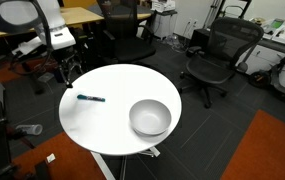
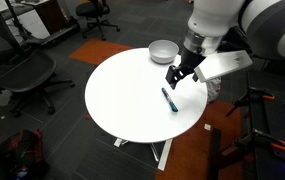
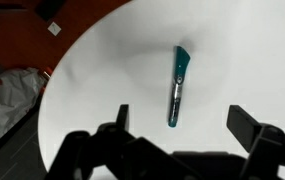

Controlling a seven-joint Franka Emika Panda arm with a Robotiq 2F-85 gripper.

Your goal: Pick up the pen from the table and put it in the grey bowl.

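Observation:
The pen lies flat on the round white table, dark with a blue-teal end. It also shows in both exterior views. My gripper is open and empty, hovering well above the pen, with the pen's lower tip between the two fingers. In an exterior view the gripper hangs over the pen near the table's edge; in the other it sits at the table's far left edge. The grey bowl stands upright and empty on the table, apart from the pen.
Black office chairs stand around the table. Wooden desks are at the back. An orange-red carpet patch lies beside the table. A white bag lies on the floor below the table edge.

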